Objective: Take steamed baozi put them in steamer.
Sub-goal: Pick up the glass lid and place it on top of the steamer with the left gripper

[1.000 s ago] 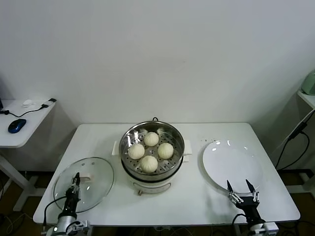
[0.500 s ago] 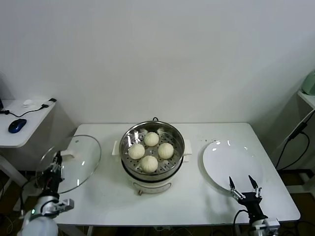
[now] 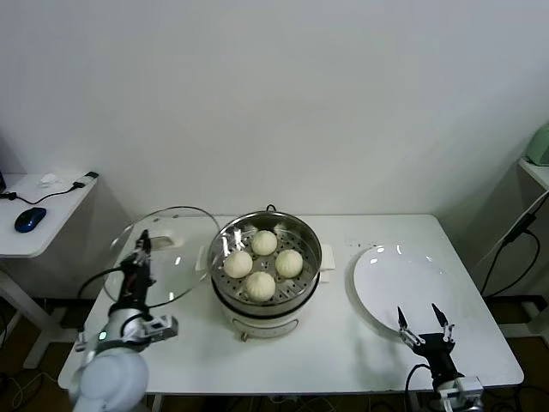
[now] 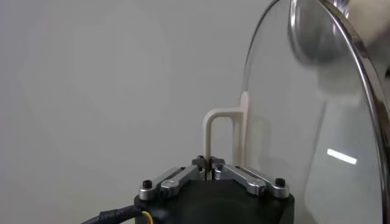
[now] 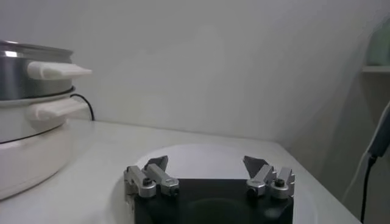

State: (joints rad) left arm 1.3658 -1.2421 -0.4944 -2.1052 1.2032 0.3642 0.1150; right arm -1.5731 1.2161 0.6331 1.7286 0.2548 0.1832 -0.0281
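Several creamy-white steamed baozi (image 3: 260, 284) lie on the perforated tray inside the steel steamer (image 3: 292, 302) at the table's middle. My left gripper (image 3: 140, 253) is shut on the white handle (image 4: 222, 131) of the round glass lid (image 3: 171, 257). It holds the lid tilted in the air just left of the steamer. In the left wrist view the left gripper (image 4: 210, 163) pinches the handle's thin leg, and the lid (image 4: 304, 122) stands on edge beyond. My right gripper (image 3: 422, 326) is open and empty near the table's front right edge, beside the plate.
A flat white plate (image 3: 403, 287) lies bare to the right of the steamer and also shows as plate (image 5: 207, 152) ahead of the right gripper (image 5: 206, 164). The white table (image 3: 343, 360) holds everything. A side desk with a blue mouse (image 3: 29, 219) stands at far left.
My left arm has lifted the glass lid off the table's front left corner and swung it up and rightward, close to the steamer. The right gripper has barely shifted.
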